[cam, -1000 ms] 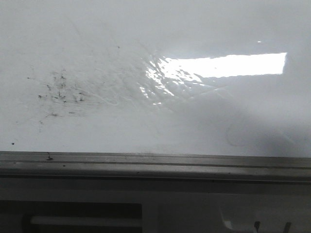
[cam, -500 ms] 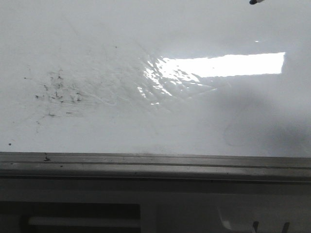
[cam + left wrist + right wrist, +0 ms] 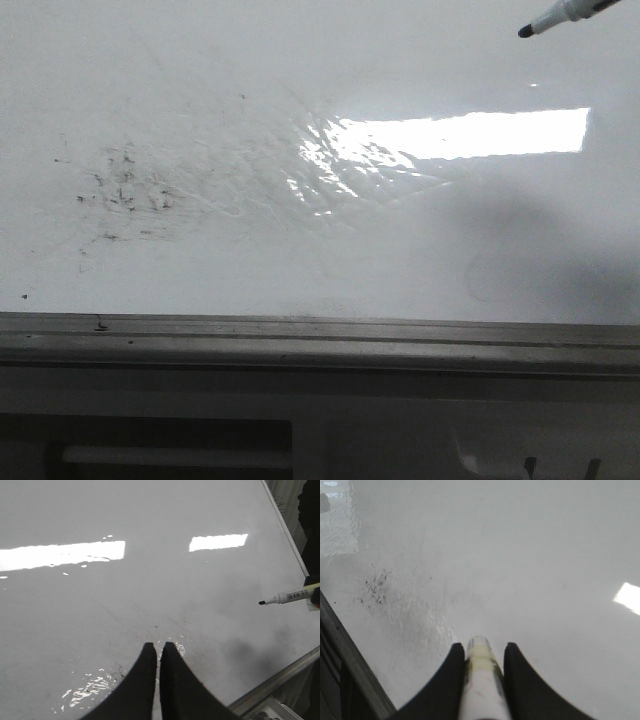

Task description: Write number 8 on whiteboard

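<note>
At the left of the front view, the large glossy white whiteboard (image 3: 300, 80) carries only a patch of scattered black specks and smudges (image 3: 120, 190); towards the middle lies a bright rectangular glare patch (image 3: 450, 135), and along the near side runs the grey metal edge rail (image 3: 320, 340). No number 8 shows anywhere on the board, so the writing has not begun.

The left gripper (image 3: 159, 647) hangs over the board with its two dark fingers (image 3: 142, 680) pressed together and nothing between them; it appears to have no part in the stroke.

The change is at the far right. A second ago that corner of the board was bare; half a second ago a dark tip just broke the top edge; now a white-barrelled marker with a black tip (image 3: 560, 18) reaches well into the front view, slanting down towards the left. The right gripper (image 3: 480, 652) pinches this marker between its fingers (image 3: 447, 680).

The tip appears apart from the surface, though contact is hard to judge. My reading: the approach is under way, and the next step is lowering the tip onto the board.
</note>
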You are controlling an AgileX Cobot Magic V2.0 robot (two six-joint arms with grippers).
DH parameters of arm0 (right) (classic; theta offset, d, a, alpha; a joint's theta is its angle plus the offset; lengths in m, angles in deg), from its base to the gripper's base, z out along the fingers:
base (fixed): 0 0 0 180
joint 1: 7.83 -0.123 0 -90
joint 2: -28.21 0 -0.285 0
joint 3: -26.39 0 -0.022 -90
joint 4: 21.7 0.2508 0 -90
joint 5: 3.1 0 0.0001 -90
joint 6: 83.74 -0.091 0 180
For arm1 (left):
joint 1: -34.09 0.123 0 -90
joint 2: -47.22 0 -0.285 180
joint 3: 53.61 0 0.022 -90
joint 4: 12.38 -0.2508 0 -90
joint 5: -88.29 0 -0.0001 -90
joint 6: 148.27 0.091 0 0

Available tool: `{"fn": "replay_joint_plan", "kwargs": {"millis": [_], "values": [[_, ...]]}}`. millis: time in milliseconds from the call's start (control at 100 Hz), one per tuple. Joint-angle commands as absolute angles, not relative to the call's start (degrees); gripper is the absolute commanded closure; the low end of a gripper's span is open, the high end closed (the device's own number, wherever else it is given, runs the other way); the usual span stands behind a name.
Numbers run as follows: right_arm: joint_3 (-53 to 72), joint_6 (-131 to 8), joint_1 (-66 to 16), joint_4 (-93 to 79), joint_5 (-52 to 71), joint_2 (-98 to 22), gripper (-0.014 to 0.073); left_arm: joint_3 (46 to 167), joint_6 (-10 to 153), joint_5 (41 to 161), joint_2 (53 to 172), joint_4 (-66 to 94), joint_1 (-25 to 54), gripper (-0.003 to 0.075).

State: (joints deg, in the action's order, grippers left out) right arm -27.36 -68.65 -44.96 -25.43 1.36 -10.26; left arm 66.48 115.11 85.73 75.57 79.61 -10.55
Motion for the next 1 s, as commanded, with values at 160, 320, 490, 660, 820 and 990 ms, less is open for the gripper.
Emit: {"fn": "replay_joint_plan", "kwargs": {"millis": [160, 320, 490, 660, 820, 990], "values": [[-25.2, -68.9, -44.5, -25.2, -3.8, -11.6, 0.0637, 68.1, 114.5, 86.6, 76.0, 79.8, -11.0, 0.0741], [-25.1, -68.9, -44.5, -25.2, -4.2, -15.4, 0.0637, 68.1, 114.5, 86.6, 76.0, 79.8, -11.0, 0.0741], [-24.8, -68.9, -44.5, -25.2, -7.0, -19.2, 0.0637, 68.1, 114.5, 86.6, 76.0, 79.8, -11.0, 0.0741], [-22.4, -68.7, -44.4, -26.3, -6.8, -22.7, 0.0637, 68.1, 114.5, 86.6, 76.0, 79.9, -11.0, 0.0741], [-20.3, -68.7, -42.6, -26.3, -6.3, -25.3, 0.0637, 68.1, 114.5, 86.5, 76.0, 79.9, -11.0, 0.0741], [-19.9, -68.7, -41.8, -26.4, -6.2, -26.9, 0.0637, 68.0, 114.5, 86.4, 76.0, 79.9, -11.0, 0.0741]]}}
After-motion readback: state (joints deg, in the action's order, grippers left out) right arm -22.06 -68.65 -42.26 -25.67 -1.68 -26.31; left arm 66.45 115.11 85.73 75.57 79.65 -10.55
